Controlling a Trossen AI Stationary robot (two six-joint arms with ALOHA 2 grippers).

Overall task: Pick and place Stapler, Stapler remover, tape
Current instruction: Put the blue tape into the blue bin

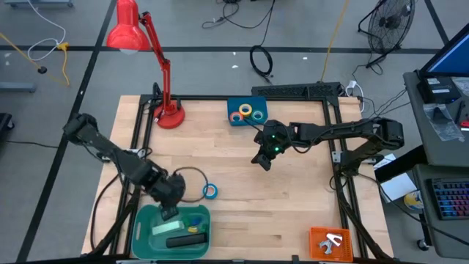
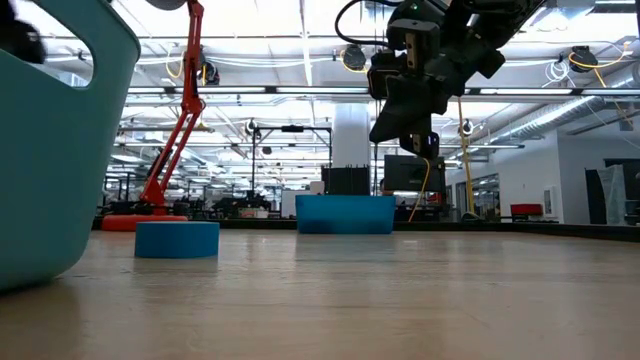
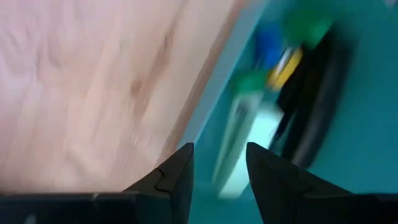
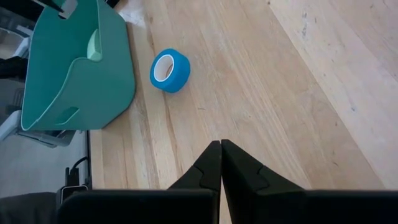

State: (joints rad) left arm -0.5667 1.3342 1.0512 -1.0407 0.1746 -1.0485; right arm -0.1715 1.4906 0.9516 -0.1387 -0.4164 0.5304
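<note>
The black stapler [image 1: 185, 240] [image 3: 320, 118] lies in the green bin [image 1: 146, 238], beside a mint-green block [image 1: 165, 227]. My left gripper [image 1: 172, 209] [image 3: 219, 168] hovers open over the bin's far rim and touches nothing. A blue tape roll [image 1: 210, 191] [image 4: 169, 70] [image 2: 177, 240] lies flat on the table just right of the bin. Yellow, green and orange rolls sit in a blue tray [image 1: 233, 117] near the far edge. My right gripper [image 1: 262, 158] [image 4: 221, 155] [image 2: 415, 130] hangs shut and empty above mid-table. A pale stapler remover [image 1: 333, 240] lies in an orange tray.
A red desk lamp [image 1: 165, 110] stands at the far left of the table. The orange tray [image 1: 316, 249] sits at the near right corner. Small coloured pieces [image 1: 194, 220] lie in the bin. Bare wood [image 1: 293, 205] lies between the blue roll and the orange tray.
</note>
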